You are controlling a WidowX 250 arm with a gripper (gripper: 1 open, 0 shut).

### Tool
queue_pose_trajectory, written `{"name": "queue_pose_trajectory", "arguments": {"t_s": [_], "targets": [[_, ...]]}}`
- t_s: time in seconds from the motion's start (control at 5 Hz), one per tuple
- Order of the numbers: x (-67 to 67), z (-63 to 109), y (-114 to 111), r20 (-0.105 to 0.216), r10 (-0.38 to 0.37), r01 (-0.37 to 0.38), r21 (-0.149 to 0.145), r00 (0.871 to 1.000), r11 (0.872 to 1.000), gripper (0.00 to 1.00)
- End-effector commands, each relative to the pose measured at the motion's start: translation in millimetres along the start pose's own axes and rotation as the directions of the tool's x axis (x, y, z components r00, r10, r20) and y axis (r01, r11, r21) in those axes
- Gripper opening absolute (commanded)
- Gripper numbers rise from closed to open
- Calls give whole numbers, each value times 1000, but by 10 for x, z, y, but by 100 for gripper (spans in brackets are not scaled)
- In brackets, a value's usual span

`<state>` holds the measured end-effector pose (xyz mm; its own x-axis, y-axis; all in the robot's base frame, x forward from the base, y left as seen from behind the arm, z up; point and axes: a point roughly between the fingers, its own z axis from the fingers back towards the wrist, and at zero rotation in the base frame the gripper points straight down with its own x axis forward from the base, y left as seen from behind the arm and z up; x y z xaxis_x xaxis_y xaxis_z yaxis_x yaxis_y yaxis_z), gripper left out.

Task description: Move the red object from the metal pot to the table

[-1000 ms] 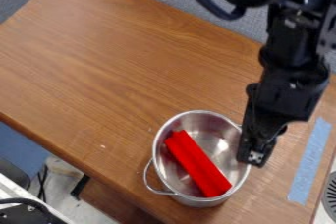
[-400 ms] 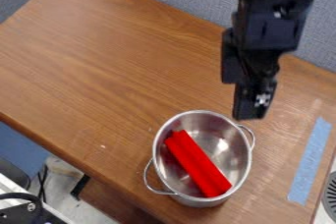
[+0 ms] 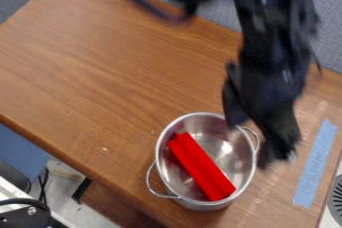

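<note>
Near the front right corner of the table (image 3: 107, 72) stands the metal pot (image 3: 185, 137), and it is very close to the table's front edge; its nearest handle (image 3: 158, 185) reaches almost to that edge. To the right of the pot a strip of light blue tape (image 3: 315, 162) lies on the wood, running roughly along the right edge. To the left of the pot and behind it the brown wood is broad and bare, so the open room is on that side.

Inside the pot lies the red object (image 3: 201, 165). Its long axis runs diagonally, from the upper left part of the pot's inside down toward the lower right. The lower right end is close to the front wall; the other end points to the rim on the left. It lies flat or only a little tilted, I cannot tell which.

Over the right rim of the pot hangs the gripper (image 3: 274, 144), dark and strongly blurred. It points downward, with the jaws spread wide and nothing between them. It is beside the red object, not touching it, as far as the blur lets me see.
</note>
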<state>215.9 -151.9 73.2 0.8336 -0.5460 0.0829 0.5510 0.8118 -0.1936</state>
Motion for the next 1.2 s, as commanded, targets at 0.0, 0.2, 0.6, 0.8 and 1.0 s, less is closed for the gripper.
{"name": "queue_pose_trajectory", "arguments": {"t_s": [0.0, 0.2, 0.6, 0.8, 1.0], "targets": [[7, 228, -76, 38, 36, -37, 28, 999, 999, 0], [-50, 596, 7, 32, 85, -86, 39, 996, 996, 100], [-207, 533, 209, 67, 102, -104, 26, 992, 994, 0], [-208, 629, 424, 90, 132, -134, 18, 987, 991, 0], [-156, 448, 414, 94, 188, -188, -6, 978, 982, 0]]}}
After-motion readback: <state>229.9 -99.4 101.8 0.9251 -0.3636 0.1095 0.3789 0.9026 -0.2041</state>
